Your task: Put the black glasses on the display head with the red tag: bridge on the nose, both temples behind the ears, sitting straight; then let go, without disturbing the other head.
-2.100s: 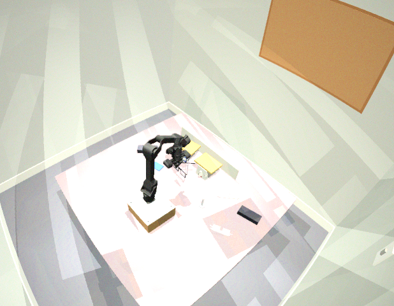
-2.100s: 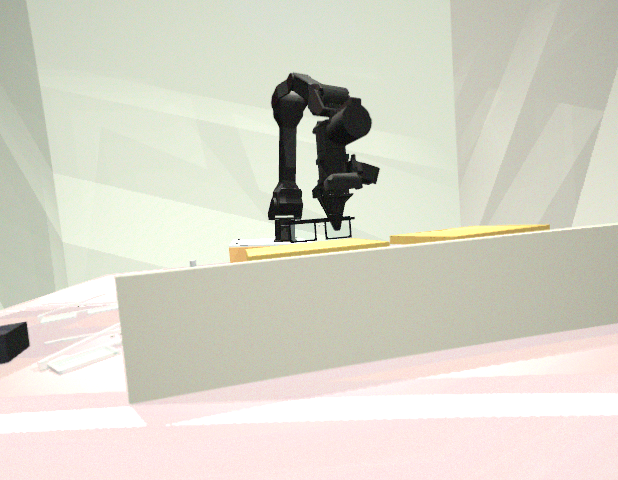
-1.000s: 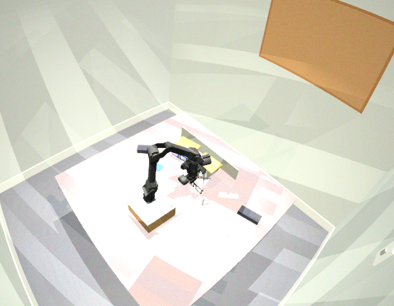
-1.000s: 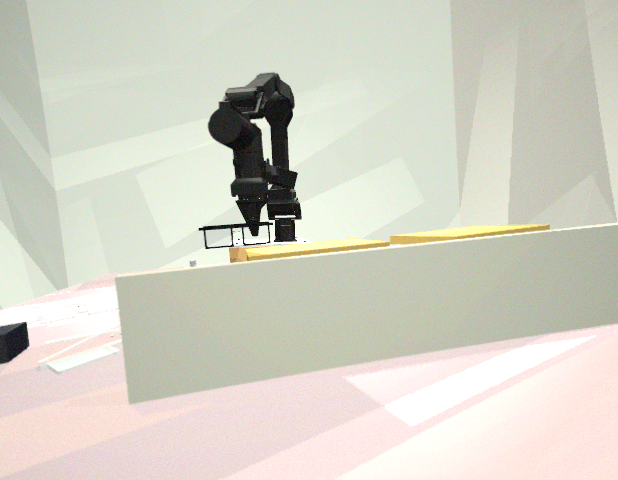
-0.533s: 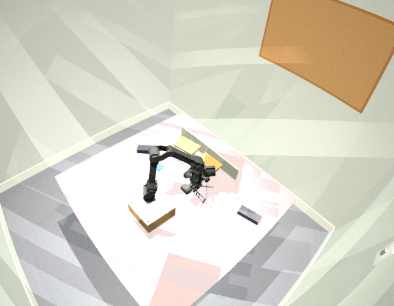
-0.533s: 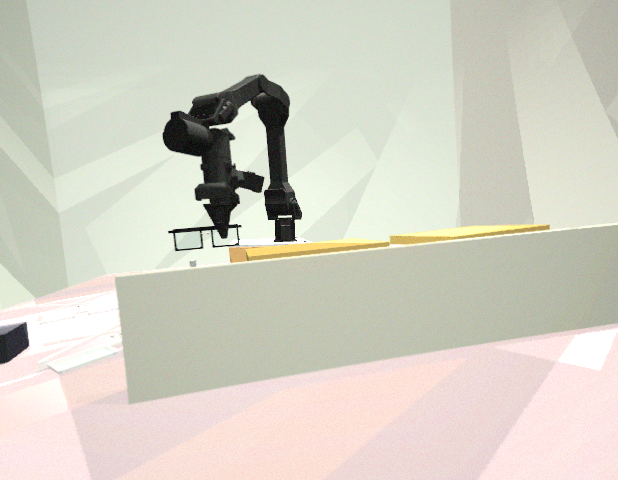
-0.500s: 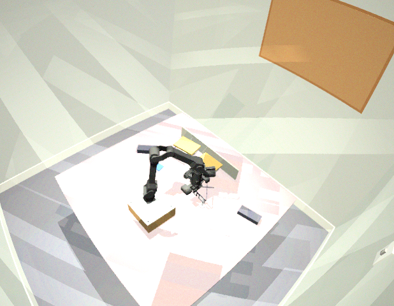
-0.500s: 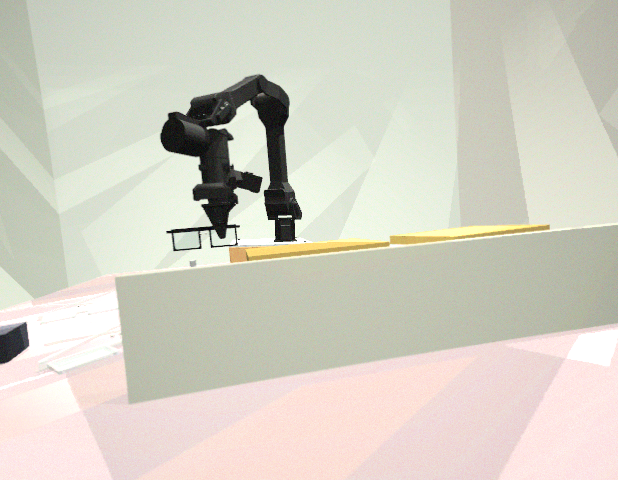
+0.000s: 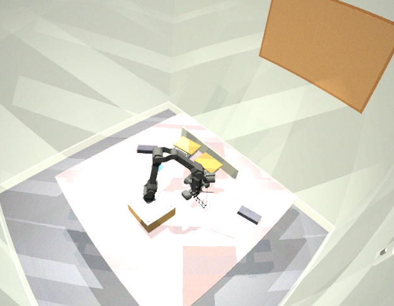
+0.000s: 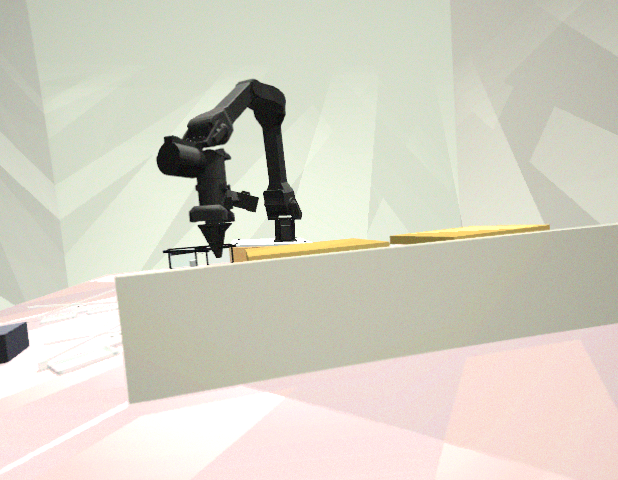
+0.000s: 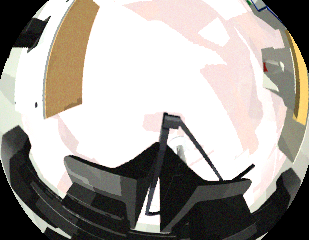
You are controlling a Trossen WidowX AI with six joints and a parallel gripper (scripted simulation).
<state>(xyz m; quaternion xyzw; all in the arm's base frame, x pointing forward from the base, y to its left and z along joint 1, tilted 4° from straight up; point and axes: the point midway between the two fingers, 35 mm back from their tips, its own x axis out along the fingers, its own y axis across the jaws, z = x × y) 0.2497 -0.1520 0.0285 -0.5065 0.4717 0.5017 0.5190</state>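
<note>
- the gripper (image 9: 194, 193) (image 10: 218, 250) (image 11: 158, 150) is clenched on the black glasses (image 9: 198, 199) (image 10: 181, 251) (image 11: 171, 120).
- the glasses are over the table (image 9: 164, 263) (image 10: 299, 434) (image 11: 129, 60), well apart from the red tag (image 11: 265, 66).
- the red tag shows near a yellow board (image 11: 300, 85).
- a wooden box (image 9: 161, 218) (image 11: 66, 65) stands under the arm's base.

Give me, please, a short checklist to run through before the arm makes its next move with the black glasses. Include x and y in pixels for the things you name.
1. Gripper (image 9: 195, 194) (image 10: 218, 254) (image 11: 158, 147) shut on the black glasses (image 9: 204, 206) (image 10: 185, 250) (image 11: 172, 120): ok.
2. Red tag on the head beneath the glasses: cannot tell; the wrist view shows a small red patch (image 11: 265, 66) off to one side.
3. Bridge on the nose: cannot tell.
4. Both temples behind the ears: cannot tell.
5. Safe to let go: not ok, I would say, until items 2 to 4 are confirmed.
</note>
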